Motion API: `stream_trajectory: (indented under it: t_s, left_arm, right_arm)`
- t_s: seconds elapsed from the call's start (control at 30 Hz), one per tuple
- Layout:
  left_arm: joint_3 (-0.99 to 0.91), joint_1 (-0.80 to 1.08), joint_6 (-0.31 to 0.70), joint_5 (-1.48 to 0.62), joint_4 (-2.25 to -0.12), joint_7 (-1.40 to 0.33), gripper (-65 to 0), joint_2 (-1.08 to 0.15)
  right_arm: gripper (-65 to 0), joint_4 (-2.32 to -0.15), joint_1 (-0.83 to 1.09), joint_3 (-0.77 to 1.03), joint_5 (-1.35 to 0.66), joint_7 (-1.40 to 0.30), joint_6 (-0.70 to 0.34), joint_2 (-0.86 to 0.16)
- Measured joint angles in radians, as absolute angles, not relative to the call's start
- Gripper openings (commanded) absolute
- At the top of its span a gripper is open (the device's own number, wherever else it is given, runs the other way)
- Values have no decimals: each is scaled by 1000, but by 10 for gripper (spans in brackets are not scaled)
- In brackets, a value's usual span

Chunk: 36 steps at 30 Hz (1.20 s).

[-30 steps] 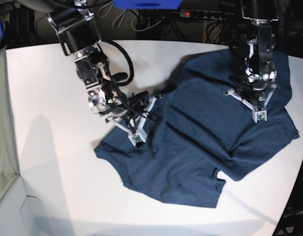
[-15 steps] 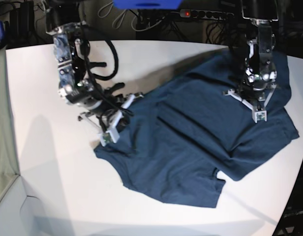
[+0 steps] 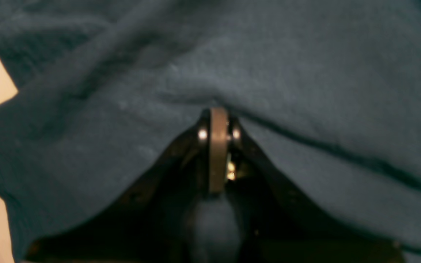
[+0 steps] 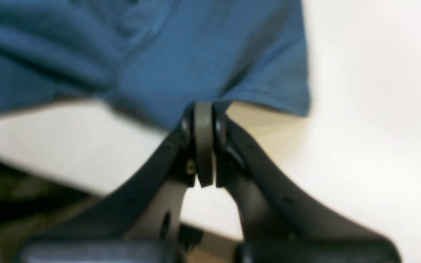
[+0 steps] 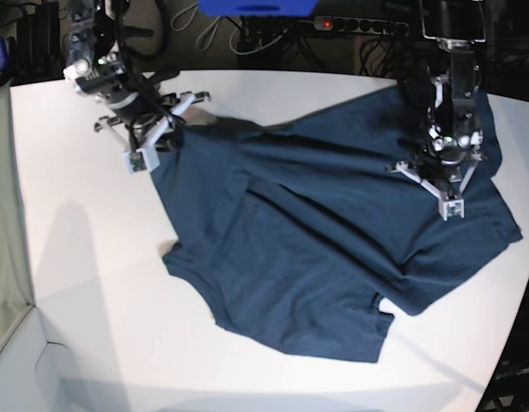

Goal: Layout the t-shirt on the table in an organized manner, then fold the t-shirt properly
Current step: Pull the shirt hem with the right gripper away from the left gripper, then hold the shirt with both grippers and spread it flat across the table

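The dark navy t-shirt point(image 5: 316, 240) lies spread and wrinkled over the right half of the white table point(image 5: 76, 257). In the base view my right gripper point(image 5: 166, 127) is at the far left, shut on a corner of the shirt's edge and holding it pulled out tight. The right wrist view shows the closed jaws of the right gripper point(image 4: 203, 109) pinching the t-shirt point(image 4: 196, 54) hem above the table point(image 4: 378, 109). My left gripper point(image 5: 442, 167) stands on the shirt's far right part. Up close, the left gripper point(image 3: 217, 115) is shut with a fold of t-shirt point(image 3: 305, 73) drawn into its tip.
A power strip point(image 5: 359, 24) with a red light and cables lie behind the table's far edge. A blue object point(image 5: 256, 7) hangs at the top. The table's curved edge runs close to the shirt at the right, and the left edge drops off near a grey surface point(image 5: 7, 257).
My right gripper has travelled up and to the left with the shirt edge, stretching that side of the cloth toward the far left. The left gripper has stayed almost still.
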<state>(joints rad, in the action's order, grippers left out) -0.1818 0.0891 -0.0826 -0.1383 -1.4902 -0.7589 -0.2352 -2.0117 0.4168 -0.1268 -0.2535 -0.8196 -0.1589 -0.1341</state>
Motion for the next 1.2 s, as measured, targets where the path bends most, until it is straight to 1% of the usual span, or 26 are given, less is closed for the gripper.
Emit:
stream_trajectory:
  t_s: [0.1, 0.27, 0.33, 0.43, 0.53, 0.67, 0.73, 0.8, 0.87, 0.93, 1.03, 1.13, 1.2]
  left_arm:
    - [-179, 83, -83, -138, -1489, -759, -650, -234]
    - [-186, 70, -83, -131, -1489, -759, -650, -243]
    - [-184, 71, -83, -137, -1489, -759, -650, -249]
    - [-183, 72, -83, -142, -1498, -763, -650, -263]
    - [-186, 72, -83, -139, -1552, -765, -650, -266]
    - [-186, 75, -83, -139, -1606, -778, -650, -266]
    - [-186, 84, -83, -136, -1649, -782, -650, -266]
    - [-186, 95, -83, -135, -1691, -778, -650, -266]
    - [-186, 116, -83, -134, -1731, -775, -650, -268]
    - [-186, 149, -83, -132, -1757, -775, -650, -270]
    - [-193, 180, -82, -137, -1752, -778, -650, -266]
    - [-253, 185, -79, -139, -1678, -772, -650, -261]
    - [-297, 188, -86, -132, -1620, -773, -650, -263]
  right_arm:
    - [-650, -2010, 442, -287, -268, -809, -161, -144]
    - [-650, -2011, 418, -572, -263, -795, -163, -241]
    - [-650, -2011, 395, -641, -270, -805, -162, -268]
    - [-650, -2011, 376, -636, -262, -807, -162, -272]
    - [-650, -2011, 375, -634, -262, -806, -162, -271]
    - [-650, -2010, 385, -564, -266, -815, -162, -270]
    - [-620, -2011, 378, -540, -266, -808, -160, -273]
    - [-570, -2011, 378, -526, -267, -810, -160, -276]
    - [-507, -2011, 381, -527, -270, -849, -160, -303]
    - [-467, -2011, 386, -528, -266, -876, -160, -325]
    - [-463, -2011, 384, -526, -272, -852, -160, -348]
    - [-463, -2011, 377, -516, -267, -864, -160, -388]
    - [-481, -2011, 374, -478, -271, -863, -160, -400]
